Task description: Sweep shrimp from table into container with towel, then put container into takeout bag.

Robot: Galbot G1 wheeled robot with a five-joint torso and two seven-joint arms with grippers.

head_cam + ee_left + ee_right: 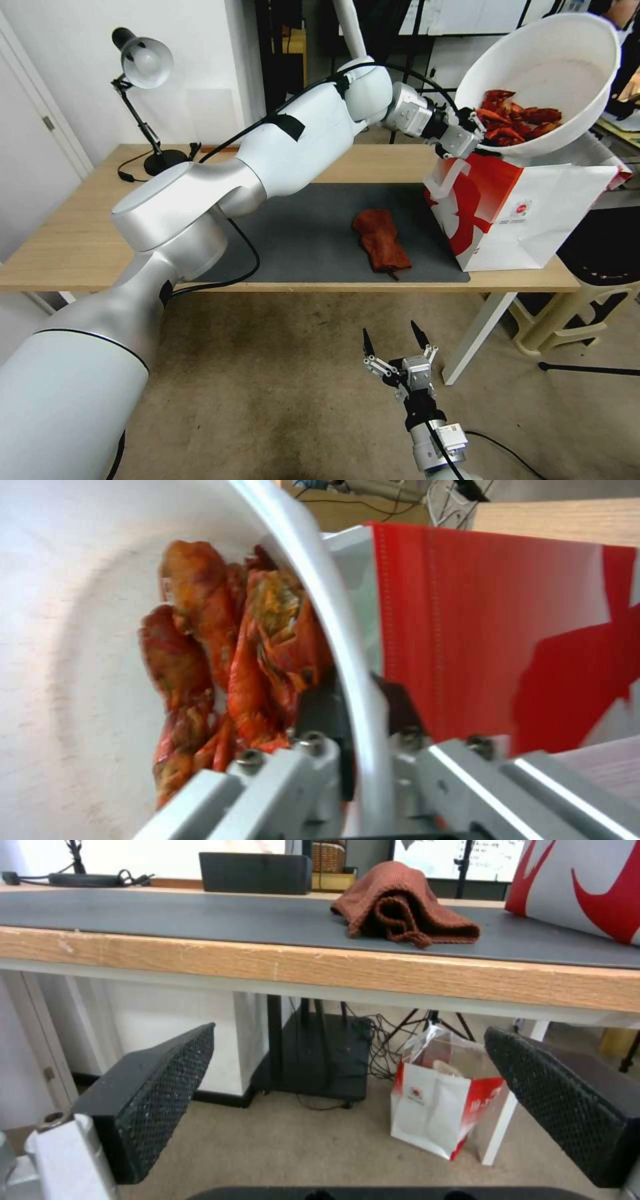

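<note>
Left gripper (481, 137) pinches the tilted white container (567, 60) rim above the takeout bag (533, 220); shrimp (517, 123) could spill, bag could topple; right gripper (395, 347) spread, idle below table (73, 247).

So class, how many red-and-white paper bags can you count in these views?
2. The takeout bag stands on the table under the container; another bag sits on the floor.

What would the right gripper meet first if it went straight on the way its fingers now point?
Probably nothing on the table: the open right gripper points below its wooden edge, toward a dark box on the floor beneath. Depth is unclear.
</note>
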